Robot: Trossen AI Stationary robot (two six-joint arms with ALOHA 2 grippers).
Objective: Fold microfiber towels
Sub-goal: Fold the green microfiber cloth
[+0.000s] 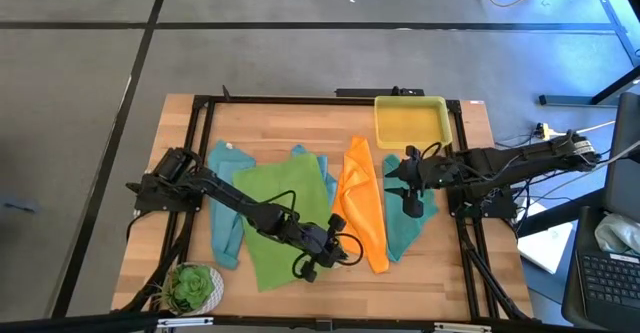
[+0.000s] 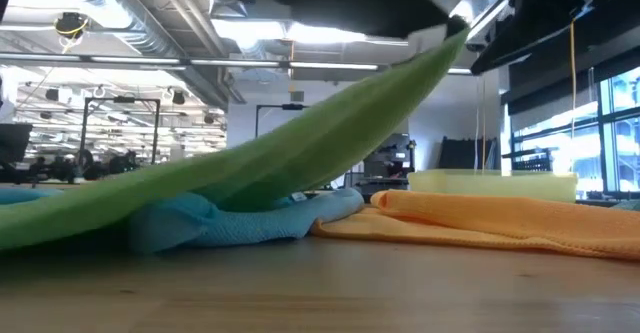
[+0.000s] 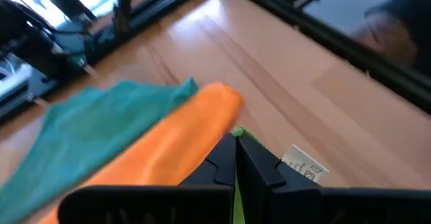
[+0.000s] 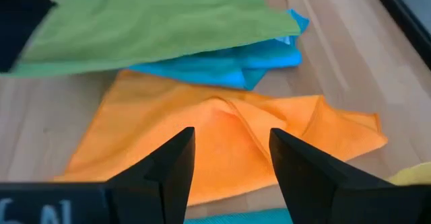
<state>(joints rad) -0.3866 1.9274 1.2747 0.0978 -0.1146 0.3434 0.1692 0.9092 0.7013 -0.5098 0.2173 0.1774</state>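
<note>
The lime green towel [image 1: 272,205] lies spread mid-table, one corner lifted off the wood by the left gripper [image 1: 316,260], whose fingers are clamped together on it; the low view shows that raised edge [image 2: 300,148] sloping upward. Beside it lie the crumpled orange towel [image 1: 362,201], a light blue towel [image 4: 222,62] and the teal towel [image 3: 101,126]. A small white tag [image 3: 304,167] shows print too small to read. The right gripper [image 4: 232,158] hovers over the orange cloth, fingers apart, holding nothing.
</note>
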